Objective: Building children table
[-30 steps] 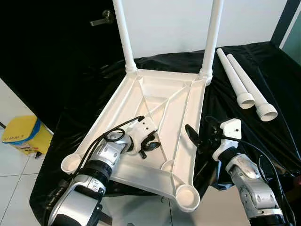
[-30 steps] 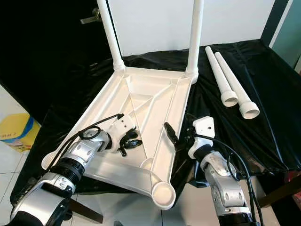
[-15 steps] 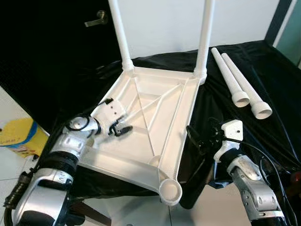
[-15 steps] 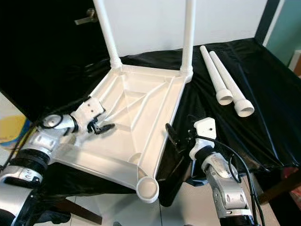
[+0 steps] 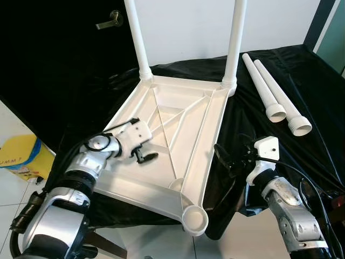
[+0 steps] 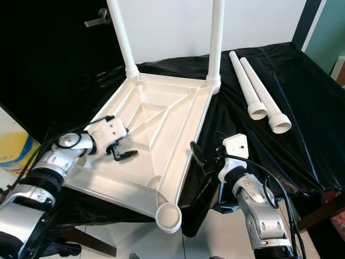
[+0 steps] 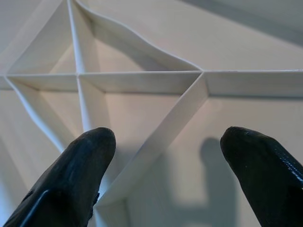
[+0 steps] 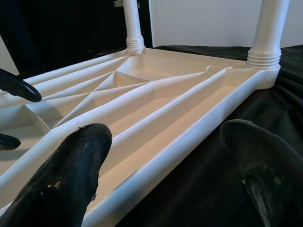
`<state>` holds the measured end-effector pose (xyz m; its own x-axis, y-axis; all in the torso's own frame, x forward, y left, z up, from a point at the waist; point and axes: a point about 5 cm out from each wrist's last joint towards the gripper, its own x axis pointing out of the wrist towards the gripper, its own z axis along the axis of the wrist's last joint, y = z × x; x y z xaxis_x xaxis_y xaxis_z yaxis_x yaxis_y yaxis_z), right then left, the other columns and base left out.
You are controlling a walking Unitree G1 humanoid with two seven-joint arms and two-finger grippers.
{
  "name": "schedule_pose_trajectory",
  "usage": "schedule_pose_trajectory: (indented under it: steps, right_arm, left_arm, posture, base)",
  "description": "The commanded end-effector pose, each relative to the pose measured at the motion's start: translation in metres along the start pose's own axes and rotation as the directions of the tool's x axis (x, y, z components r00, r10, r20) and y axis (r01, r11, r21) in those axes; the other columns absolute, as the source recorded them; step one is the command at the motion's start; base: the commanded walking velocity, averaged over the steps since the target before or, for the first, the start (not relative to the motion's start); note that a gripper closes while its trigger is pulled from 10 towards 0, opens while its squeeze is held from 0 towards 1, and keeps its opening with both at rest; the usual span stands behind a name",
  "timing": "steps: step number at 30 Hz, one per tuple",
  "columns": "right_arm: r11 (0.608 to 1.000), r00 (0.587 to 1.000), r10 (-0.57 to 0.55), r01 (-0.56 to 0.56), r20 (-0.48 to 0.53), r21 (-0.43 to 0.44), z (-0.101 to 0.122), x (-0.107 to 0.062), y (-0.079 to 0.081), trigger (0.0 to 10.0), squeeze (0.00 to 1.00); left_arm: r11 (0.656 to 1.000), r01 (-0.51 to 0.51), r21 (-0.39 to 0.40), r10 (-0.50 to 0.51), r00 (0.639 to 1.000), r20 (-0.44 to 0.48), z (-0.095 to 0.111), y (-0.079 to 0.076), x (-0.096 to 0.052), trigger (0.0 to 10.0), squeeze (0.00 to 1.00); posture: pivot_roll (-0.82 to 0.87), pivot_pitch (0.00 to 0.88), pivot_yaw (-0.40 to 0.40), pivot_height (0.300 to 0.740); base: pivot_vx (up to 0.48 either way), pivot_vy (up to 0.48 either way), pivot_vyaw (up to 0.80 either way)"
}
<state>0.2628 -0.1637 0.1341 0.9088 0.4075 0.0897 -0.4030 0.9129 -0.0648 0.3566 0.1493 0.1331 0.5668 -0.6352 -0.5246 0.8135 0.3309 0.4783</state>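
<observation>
1. Since half a second ago the left gripper (image 5: 144,157) has drawn back toward the near left rim and now hovers just over the ribbed underside of the table top (image 5: 207,116), its fingers spread and holding nothing; the right gripper (image 5: 223,159) has barely shifted and waits, also open and empty, beside the top's right edge.
2. The table top lies upside down on the black cloth (image 5: 318,91), two legs (image 5: 235,40) already standing in the far corner sockets.
3. Handling: the top looks like stiff, light moulded plastic, smooth enough to slip; the thin rim or a rib offers the best hold.
4. Two loose legs (image 5: 278,95) lie side by side on the cloth, well to the right of the top, round and likely to roll.
5. The near empty socket (image 5: 195,218) overhangs the cloth's front edge, possibly unsupported; the view is unclear.
6. A yellow box (image 5: 19,156) sits on the floor at left, out of the way.
</observation>
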Motion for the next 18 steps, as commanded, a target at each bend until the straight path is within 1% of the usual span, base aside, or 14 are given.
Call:
schedule_pose_trajectory:
  steps: [1,3,6,10,13,17,18]
  right_arm:
    - [1.000,1.000,0.004,-0.004,0.000,0.001,0.002,0.000,0.002,10.0,0.00]
    - [1.000,1.000,0.004,-0.004,0.000,0.001,0.002,0.000,0.002,10.0,0.00]
    - [1.000,1.000,-0.008,0.008,-0.001,-0.003,0.003,-0.002,0.000,10.0,0.00]
    - [1.000,1.000,-0.009,0.009,-0.001,-0.004,0.003,-0.002,-0.001,10.0,0.00]
    - [1.000,1.000,-0.018,0.018,-0.003,-0.005,0.003,-0.003,-0.001,10.0,0.00]
    - [1.000,1.000,-0.019,0.019,-0.003,-0.004,0.003,-0.004,-0.001,10.0,0.00]
    - [1.000,1.000,-0.019,0.019,-0.004,-0.004,0.003,-0.004,0.000,10.0,0.00]
  left_arm:
    - [1.000,-0.005,0.023,0.005,1.000,-0.013,0.001,0.000,0.004,10.0,0.00]
    - [1.000,-0.005,0.023,0.005,1.000,-0.013,0.001,0.000,0.004,10.0,0.00]
    - [1.000,0.022,0.018,-0.022,0.999,-0.031,-0.001,-0.005,0.012,10.0,0.00]
    - [1.000,0.022,0.019,-0.021,0.999,-0.035,-0.001,-0.004,0.012,10.0,0.00]
    - [1.000,-0.002,0.008,0.003,0.999,-0.054,-0.001,0.001,0.015,10.0,0.00]
    - [1.000,0.000,0.001,0.000,0.998,-0.062,0.000,0.002,0.017,10.0,0.00]
    - [1.000,0.004,-0.023,-0.005,0.997,-0.071,-0.001,0.002,0.018,10.0,0.00]
  posture:
    - [-0.15,0.037,0.098,0.740]
    - [-0.15,0.037,0.098,0.740]
    - [-0.15,0.041,0.102,0.740]
    - [-0.15,0.041,0.102,0.740]
    - [-0.15,0.051,0.110,0.740]
    - [-0.15,0.055,0.112,0.740]
    - [-0.16,0.059,0.114,0.740]
  base:
    - [0.000,0.000,0.00]
    - [0.000,0.000,0.00]
    - [0.000,0.000,0.00]
    - [0.000,0.000,0.00]
    - [0.000,0.000,0.00]
    - [0.000,0.000,0.00]
    - [0.000,0.000,0.00]
